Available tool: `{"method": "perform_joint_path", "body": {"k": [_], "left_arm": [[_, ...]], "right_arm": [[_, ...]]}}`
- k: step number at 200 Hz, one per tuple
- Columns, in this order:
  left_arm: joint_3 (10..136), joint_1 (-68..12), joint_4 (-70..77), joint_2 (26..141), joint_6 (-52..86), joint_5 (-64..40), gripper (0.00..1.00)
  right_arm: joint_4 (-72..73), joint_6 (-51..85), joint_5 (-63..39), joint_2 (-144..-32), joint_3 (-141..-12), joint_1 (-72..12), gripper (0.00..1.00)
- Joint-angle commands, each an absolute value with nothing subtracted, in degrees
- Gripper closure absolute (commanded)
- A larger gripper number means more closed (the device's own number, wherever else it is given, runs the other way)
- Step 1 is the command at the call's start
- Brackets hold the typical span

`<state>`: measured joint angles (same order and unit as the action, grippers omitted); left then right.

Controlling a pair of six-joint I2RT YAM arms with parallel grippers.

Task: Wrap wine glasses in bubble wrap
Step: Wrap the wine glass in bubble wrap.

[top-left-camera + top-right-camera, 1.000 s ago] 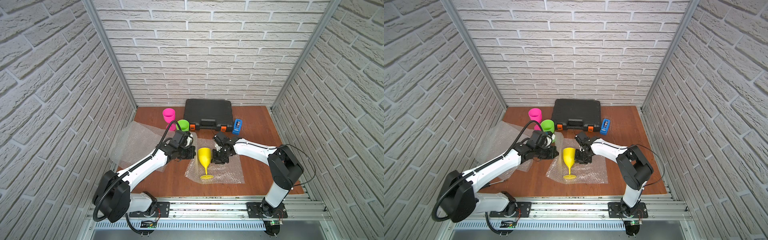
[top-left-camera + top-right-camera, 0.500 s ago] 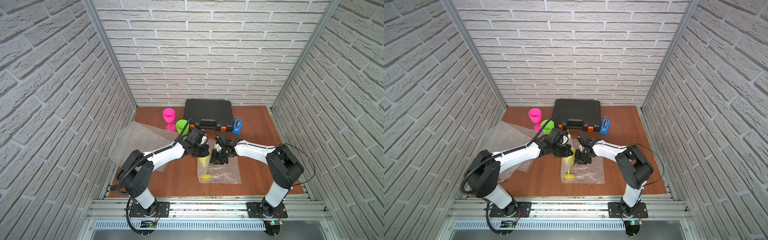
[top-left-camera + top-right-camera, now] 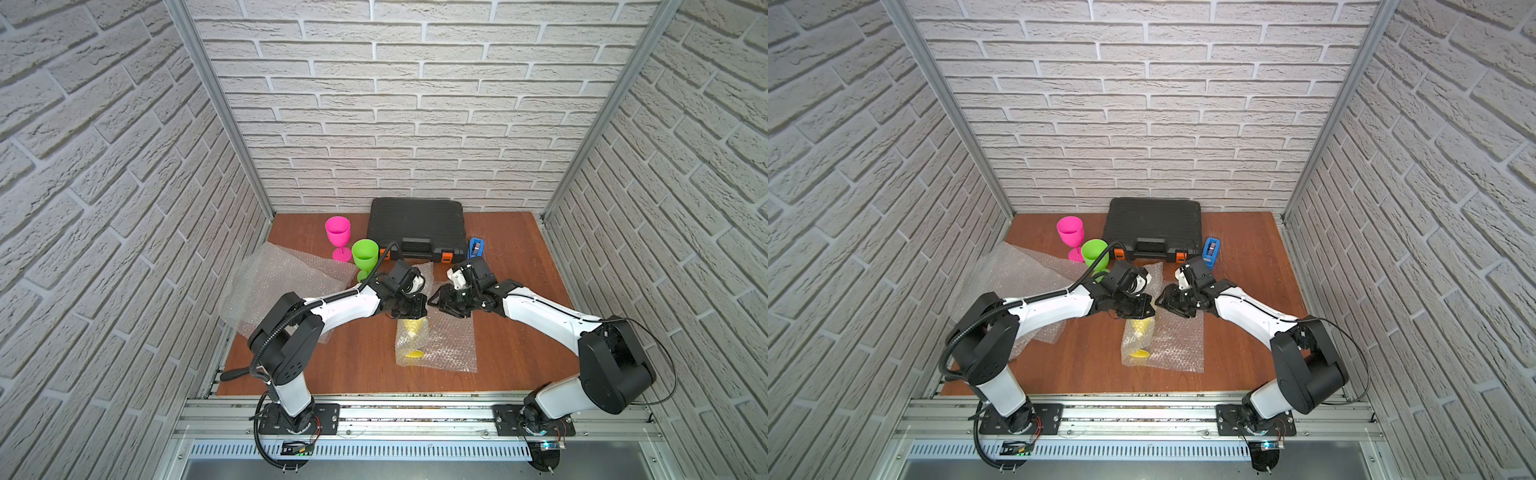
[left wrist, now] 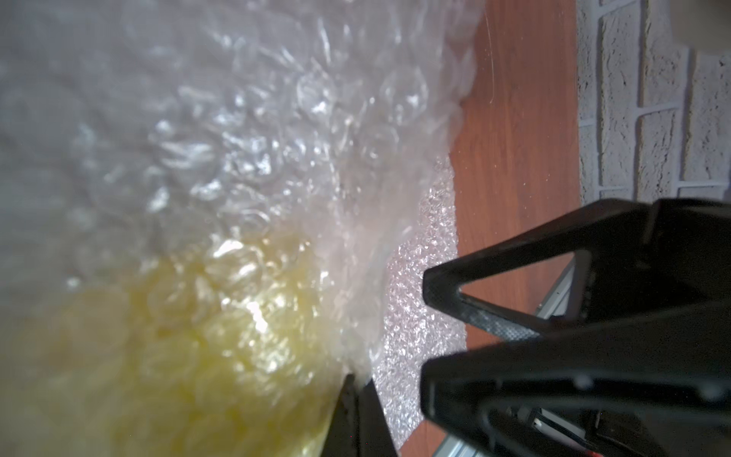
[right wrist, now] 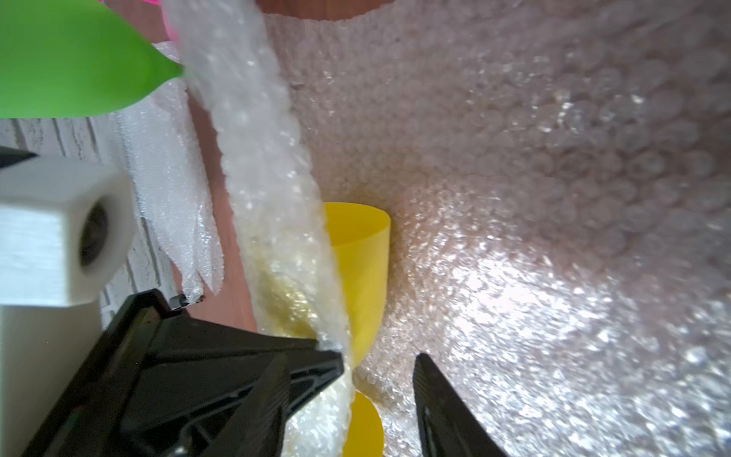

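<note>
Our left gripper (image 3: pixel 419 311) is pinched tight on a flap of bubble wrap (image 5: pixel 269 190). In the right wrist view that flap runs off its fingertips and drapes over the yellow goblet (image 5: pixel 366 261). The right gripper (image 3: pixel 435 300) sits almost tip to tip with it, jaws apart and nothing clamped between them as far as we can see.

Now the bit that matters. The goblet looks to be lying on its side on the sheet (image 3: pixel 451 347), well out from the black tool case (image 3: pixel 415 226), with its bowl pointing at the case and its foot (image 3: pixel 414 354) pointing away. Both sets of fingers are at the bowl end, the end nearer the case: left over it, right just beside it.

So the long axis runs straight out from the case, and we reckon the flap has to go across that axis, not along it. Left holds the wrap, so it carries; right is handy for steadying the bowl.

The pink goblet (image 3: pixel 337 232) and lime green goblet (image 3: pixel 365 254) stand bare by the case's corner.
</note>
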<state>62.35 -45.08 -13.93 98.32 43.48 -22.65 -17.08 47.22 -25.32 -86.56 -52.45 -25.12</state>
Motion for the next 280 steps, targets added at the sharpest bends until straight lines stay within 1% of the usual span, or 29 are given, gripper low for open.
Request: {"method": "perform_joint_path", "body": {"k": [1,28,44,57,73,89,100,123,149,182,211,235,280], "left_arm": [[62.59,-45.54,-13.75,98.71,42.51,-23.90,1.00],[61.73,-45.70,-13.08,98.24,42.65,-24.23,1.00],[61.35,-45.75,-12.70,97.91,42.96,-24.02,0.99],[61.31,-45.75,-13.05,97.16,43.32,-23.05,0.96],[61.63,-45.68,-14.28,95.84,43.27,-21.45,0.87],[63.32,-45.74,-17.59,94.47,41.87,-19.34,0.73],[64.78,-45.70,-20.68,93.60,40.68,-17.58,0.65],[67.48,-45.73,-26.19,92.09,38.85,-13.99,0.49],[70.33,-45.62,-31.63,91.99,36.67,-10.38,0.31],[76.41,-45.62,-38.60,96.93,31.97,-7.43,0.17],[82.81,-45.75,-43.15,103.68,28.16,-7.64,0.10],[86.96,-45.82,-44.74,108.74,25.94,-11.41,0.03],[90.15,-45.91,-45.71,114.77,25.24,-14.04,0.02]], "right_arm": [[-11.98,48.99,-28.48,-89.49,-53.17,-25.40,0.47],[-10.58,49.53,-28.83,-91.95,-53.09,-25.41,0.51],[-11.05,48.98,-28.62,-92.53,-53.17,-25.39,0.62],[-12.91,48.17,-27.44,-92.55,-53.26,-25.31,0.71],[-14.85,46.69,-26.01,-92.37,-53.17,-25.23,0.80],[-16.32,45.59,-25.40,-92.72,-53.26,-24.96,0.87],[-16.91,45.05,-25.01,-92.94,-53.35,-24.79,0.91],[-17.74,44.32,-24.30,-92.98,-53.10,-24.52,0.97],[-18.04,43.93,-23.55,-93.11,-52.05,-24.09,0.97],[-17.40,43.51,-23.64,-93.13,-50.64,-23.38,0.97],[-17.43,43.21,-23.62,-93.08,-49.89,-22.27,0.97],[-17.42,42.65,-24.12,-93.32,-49.60,-21.58,0.97],[-16.96,42.06,-24.57,-93.69,-48.87,-20.14,0.97]]}}
